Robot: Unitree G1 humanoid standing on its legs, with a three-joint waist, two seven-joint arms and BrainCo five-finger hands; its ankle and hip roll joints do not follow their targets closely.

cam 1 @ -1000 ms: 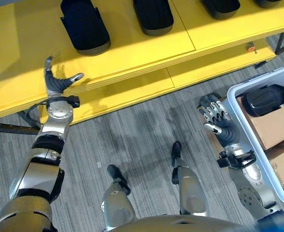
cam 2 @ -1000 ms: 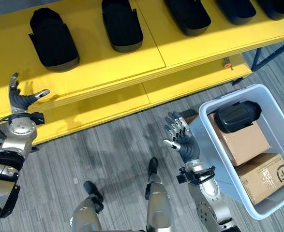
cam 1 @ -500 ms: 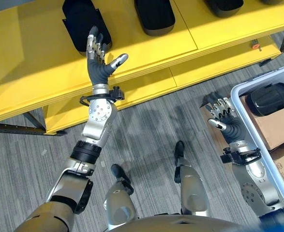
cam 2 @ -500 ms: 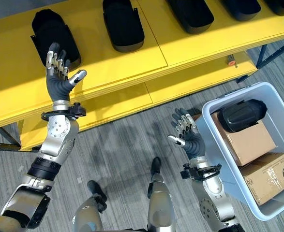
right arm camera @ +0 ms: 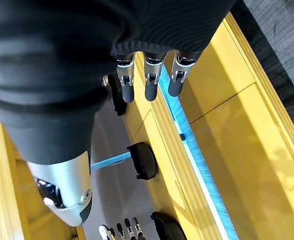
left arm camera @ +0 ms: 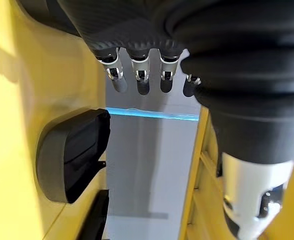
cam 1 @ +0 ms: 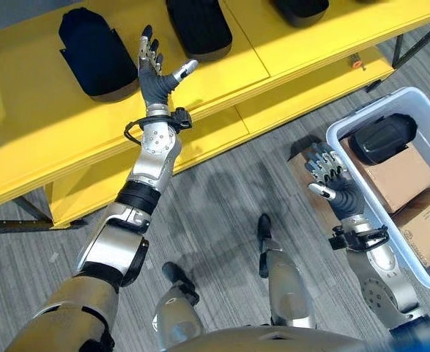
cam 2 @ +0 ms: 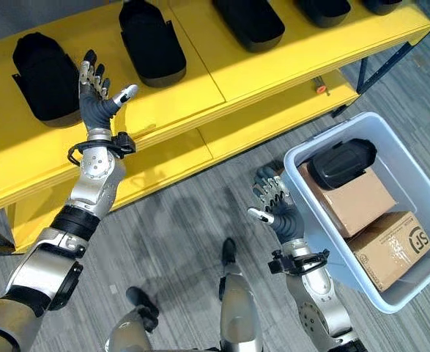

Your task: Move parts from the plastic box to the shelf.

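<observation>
A pale plastic box point(cam 2: 297, 157) stands on the floor at the right and holds a black part point(cam 2: 340, 163) on top of two cardboard boxes point(cam 2: 352, 202). Just left of the box's wall, my right hand point(cam 2: 274, 210) hovers open and empty, its fingers point(right arm camera: 147, 82) straight. Several black parts point(cam 2: 151, 48) lie in a row on the yellow shelf point(cam 1: 222, 81). My left hand point(cam 1: 154, 73) is raised over the shelf's front edge between two of these parts. It is open and holds nothing, with straight fingers point(left arm camera: 139, 80) and a black part point(left arm camera: 74, 152) beyond them.
A lower yellow shelf board point(cam 1: 288, 103) juts out below the top one, with a small red-tipped item point(cam 2: 319, 84) on it. Dark shelf legs point(cam 1: 409, 40) stand at the far right. Grey plank floor point(cam 1: 222, 191) spreads between shelf and box.
My left arm has swung from the far left to the right and reached up over the shelf edge, hand still open. The right hand stays open beside the box. The camera has shifted.
</observation>
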